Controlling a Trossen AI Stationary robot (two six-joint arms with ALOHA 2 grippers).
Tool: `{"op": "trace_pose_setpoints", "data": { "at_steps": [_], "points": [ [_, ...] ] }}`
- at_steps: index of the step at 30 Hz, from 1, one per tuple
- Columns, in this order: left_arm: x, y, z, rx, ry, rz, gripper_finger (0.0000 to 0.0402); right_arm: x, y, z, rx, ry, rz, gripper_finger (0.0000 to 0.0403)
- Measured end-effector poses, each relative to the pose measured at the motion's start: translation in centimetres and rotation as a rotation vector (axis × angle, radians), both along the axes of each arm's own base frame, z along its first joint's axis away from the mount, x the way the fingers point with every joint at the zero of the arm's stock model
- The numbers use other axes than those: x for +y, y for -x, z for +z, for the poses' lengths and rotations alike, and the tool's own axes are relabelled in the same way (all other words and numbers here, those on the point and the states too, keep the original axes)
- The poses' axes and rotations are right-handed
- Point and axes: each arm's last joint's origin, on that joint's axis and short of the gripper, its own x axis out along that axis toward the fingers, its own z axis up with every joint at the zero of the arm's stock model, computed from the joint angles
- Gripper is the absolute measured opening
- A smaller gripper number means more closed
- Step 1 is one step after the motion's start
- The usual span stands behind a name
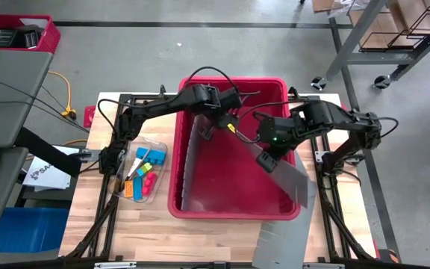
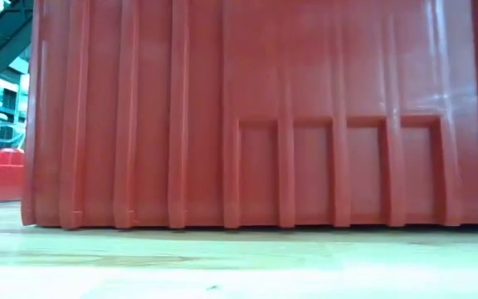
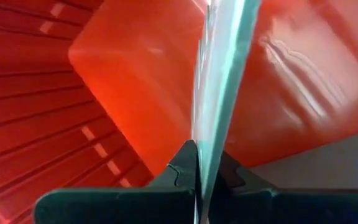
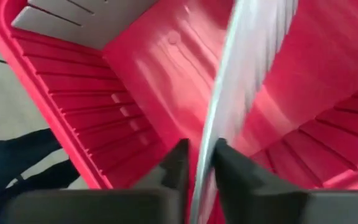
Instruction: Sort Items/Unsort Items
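The items (image 1: 142,175), small orange, blue, yellow, red and green pieces, lie in a clear tray (image 1: 157,149) on the table, left of the big red bin (image 1: 230,213). No gripper is near them. My left gripper (image 1: 209,131) is over the bin's left part, shut on the far left end of a slanting grey panel (image 1: 189,168). My right gripper (image 1: 264,153) is over the bin's middle, closing on the same grey panel (image 1: 286,179), which slants toward the bin's near right corner. The low view shows only the bin's wall (image 2: 264,108). My left gripper pinches the upper edge (image 3: 205,149) of the slanting panel between its two fingers, coming from above and pointing steeply down. The panel runs away below the fingers into the bin, edge-on to the wrist camera. My right gripper has the same panel's upper edge (image 4: 205,163) between its two fingers (image 4: 178,163), from above and pointing steeply down. The panel slopes down from the fingers into the bin; its lower end reaches over the bin's near right rim (image 1: 304,200).
Another grey panel (image 1: 282,243) lies flat on the table at the near edge, right of centre. A grey desk (image 1: 6,134) stands to the left. A red basket (image 1: 21,33) sits on the floor at the far left. Metal racks (image 1: 394,37) stand at the far right.
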Motion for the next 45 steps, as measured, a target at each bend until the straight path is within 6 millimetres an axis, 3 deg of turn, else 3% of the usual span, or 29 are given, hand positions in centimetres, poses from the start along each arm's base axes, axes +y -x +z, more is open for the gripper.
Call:
{"op": "trace_pose_setpoints", "data": {
  "at_steps": [2,7,15,21,25,34,45],
  "points": [
    [0.1,0.0,0.1,-0.005,-0.007,-0.01,0.0001,0.0,0.0,0.0,-0.001,0.007,-0.002,0.0013],
    [0.1,0.1,0.4,0.006,-0.043,-0.057,0.0001,0.7,0.3,0.5,-0.024,-0.004,-0.047,0.0004],
    [0.4,0.5,4.7,-0.162,-0.17,-0.136,0.0001,1.0,2.6,5.6,-0.255,0.009,-0.154,0.0002],
    [0.8,1.4,8.6,-0.371,-0.25,-0.243,0.0002,1.7,3.7,7.5,-0.38,0.048,-0.232,0.0001],
    [1.7,1.1,9.5,-0.484,-0.275,-0.286,0.0002,3.1,3.3,6.7,-0.4,0.094,-0.301,0.0001],
    [2.5,1.6,9.6,-0.531,-0.16,-0.364,0.0002,6.9,2.1,3.7,-0.49,0.152,-0.538,0.0001],
    [2.4,2.8,8.2,-0.345,-0.11,-0.346,0.0006,6.8,0.8,-0.1,-0.487,0.236,-0.759,0.0001]
  ]
}}
